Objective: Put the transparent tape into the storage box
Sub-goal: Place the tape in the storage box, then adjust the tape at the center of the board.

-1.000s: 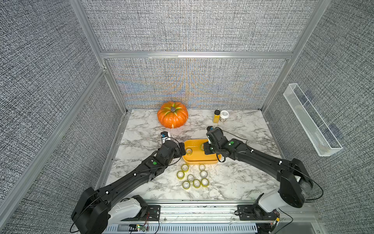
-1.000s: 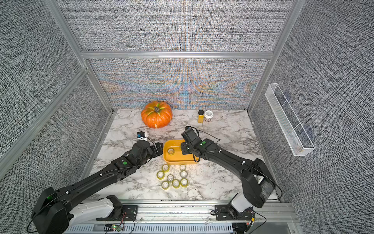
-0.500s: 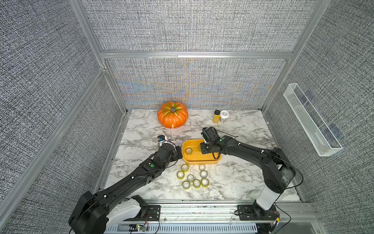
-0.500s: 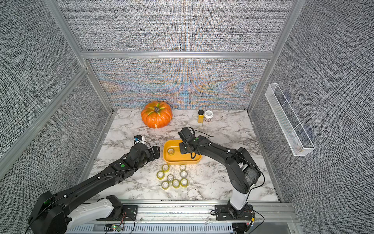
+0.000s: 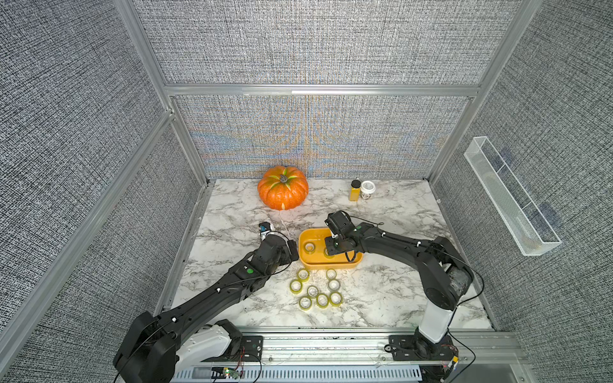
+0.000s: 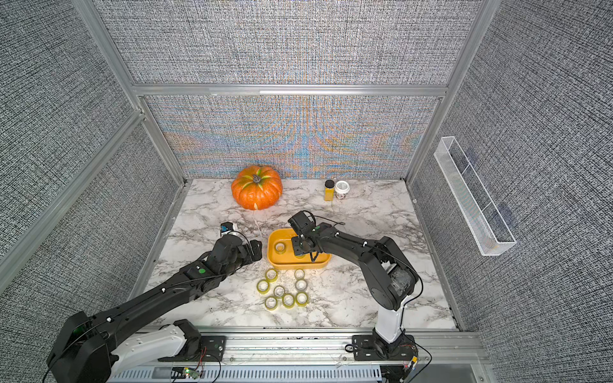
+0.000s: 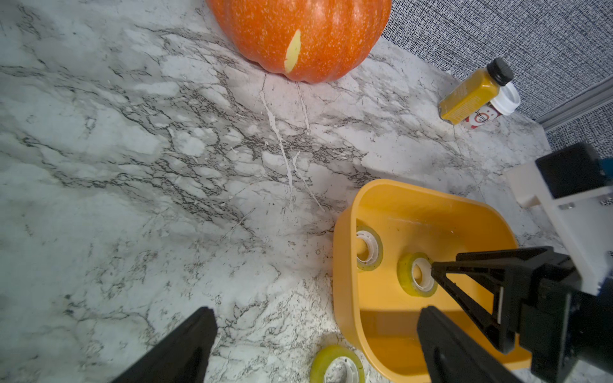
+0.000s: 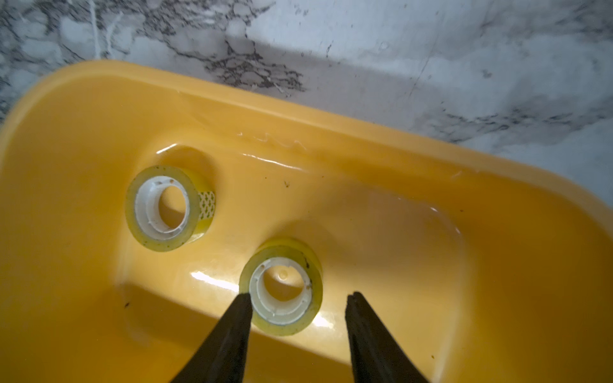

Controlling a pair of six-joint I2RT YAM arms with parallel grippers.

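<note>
Hovering over a glossy tape ring [image 8: 292,248] in the rounded yellow box [image 8: 331,132], right gripper [image 8: 300,295] parted; left gripper [image 7: 313,315] agape above marbled bench [image 7: 132,165]

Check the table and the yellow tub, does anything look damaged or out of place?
Mostly tidy. Thin white streaks mark the marble tabletop between the pumpkin and the storage box, like scratches or peeled film. One tape roll in the box has a patterned label on its side. Nothing is spilled.
</note>
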